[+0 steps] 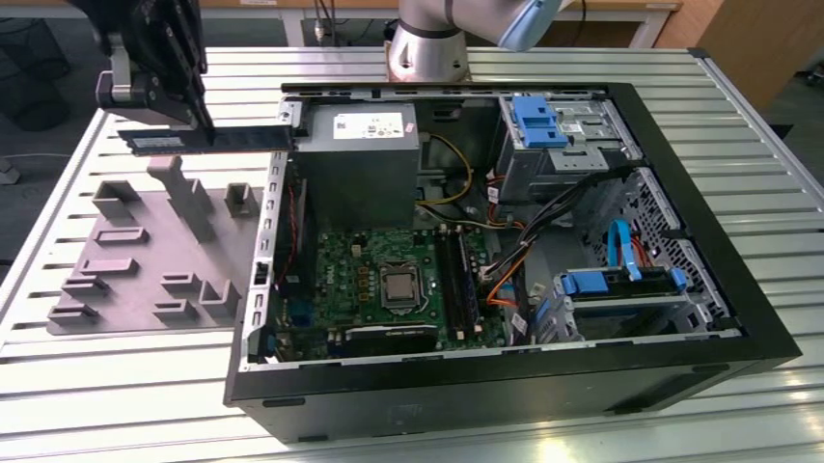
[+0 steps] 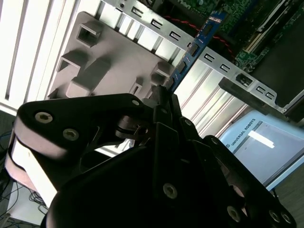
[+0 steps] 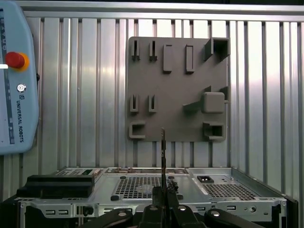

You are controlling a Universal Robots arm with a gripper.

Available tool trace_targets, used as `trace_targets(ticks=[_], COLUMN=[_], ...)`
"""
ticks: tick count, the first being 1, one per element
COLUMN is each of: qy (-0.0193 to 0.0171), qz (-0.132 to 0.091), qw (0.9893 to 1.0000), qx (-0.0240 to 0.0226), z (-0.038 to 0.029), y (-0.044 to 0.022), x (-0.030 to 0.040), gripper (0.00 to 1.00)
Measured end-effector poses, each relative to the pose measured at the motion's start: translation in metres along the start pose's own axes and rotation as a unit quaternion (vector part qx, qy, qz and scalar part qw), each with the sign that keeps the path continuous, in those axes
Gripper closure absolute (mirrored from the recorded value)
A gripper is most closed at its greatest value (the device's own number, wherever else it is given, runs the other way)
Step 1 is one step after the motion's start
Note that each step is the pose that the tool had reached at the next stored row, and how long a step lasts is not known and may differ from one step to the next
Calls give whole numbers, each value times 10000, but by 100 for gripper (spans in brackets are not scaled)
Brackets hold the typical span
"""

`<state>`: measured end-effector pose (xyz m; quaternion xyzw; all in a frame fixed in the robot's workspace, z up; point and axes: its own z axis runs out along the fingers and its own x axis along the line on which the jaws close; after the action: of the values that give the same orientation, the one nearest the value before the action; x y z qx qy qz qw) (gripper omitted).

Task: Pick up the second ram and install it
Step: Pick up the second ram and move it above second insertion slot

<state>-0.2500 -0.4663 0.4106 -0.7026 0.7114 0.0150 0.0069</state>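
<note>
Exterior view: the gripper (image 1: 204, 123) hangs at the far corner on that view's left, its black fingers pinched narrow on the ram (image 1: 247, 138), holding it off the table (image 1: 116, 386). The ram lies level and lengthwise across the view. Its white-labelled end is toward the view's left, and its other end reaches the corner of the open case (image 1: 515, 386) near the power supply (image 1: 361, 159); whether it touches the case wall I cannot tell. It hangs above the far part of the grey tray (image 1: 142, 260), clear of the tray's posts. Inside the case the motherboard (image 1: 367, 265) lies flat, and its long black slots (image 1: 460, 280) are well apart from the ram. Blue brackets (image 1: 535, 121) sit in the drive bays on the view's right. In the second wrist view the ram (image 2: 190, 52) runs out from the gripper (image 2: 164, 92) with its blue face showing, crossing from the tray (image 2: 109, 61) toward the case rim. In the first wrist view it is a thin upright line (image 3: 163, 152) rising from the gripper (image 3: 163, 192), its tip over the tray's (image 3: 175, 90) edge, with a pendant (image 3: 16, 104) lying on the table well apart.
</note>
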Motion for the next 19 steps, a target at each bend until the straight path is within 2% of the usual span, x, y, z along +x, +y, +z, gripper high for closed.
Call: trace_targets(ticks=[4,13,19], qy=[0,0,0], qz=[0,0,0], qw=[10000,10000,10000], qx=[0,0,0], z=[-1,-2,-2], y=[-67,-344,-479], x=[-1,-4,-6], gripper=[86,86,86])
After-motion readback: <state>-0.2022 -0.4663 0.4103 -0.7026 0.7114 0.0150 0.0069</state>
